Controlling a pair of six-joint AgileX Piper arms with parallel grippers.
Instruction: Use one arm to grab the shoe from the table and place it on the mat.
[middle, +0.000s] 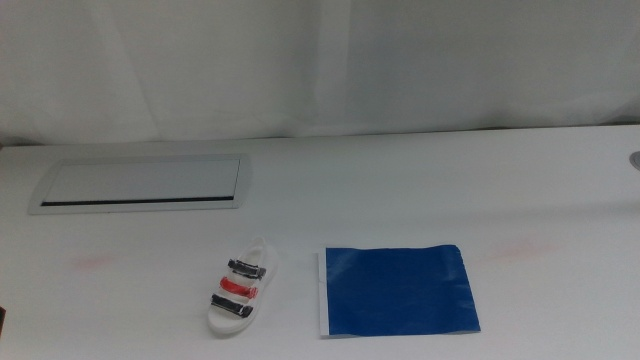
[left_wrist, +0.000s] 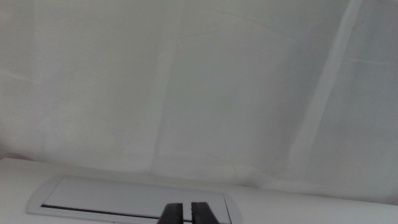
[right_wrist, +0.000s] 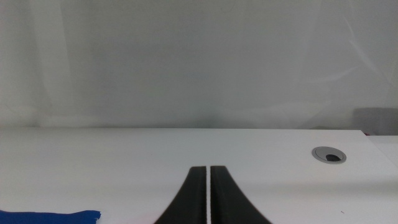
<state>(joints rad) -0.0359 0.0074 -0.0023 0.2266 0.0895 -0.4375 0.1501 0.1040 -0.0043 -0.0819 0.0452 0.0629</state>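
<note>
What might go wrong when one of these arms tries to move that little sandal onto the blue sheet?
The shoe lies slanted and its straps are thin, so a tool could slip off or nudge it sideways. The mat is a thin loose sheet right beside it, so a low pass might drag or crumple it. Both tools, left tool and right tool, wait outside the middle view, so the reach is long.

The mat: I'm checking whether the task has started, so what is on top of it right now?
Nothing lies on the mat; its blue surface is bare. The shoe sits on the table beside it, apart from its white edge. Neither arm shows in the middle view.
</note>
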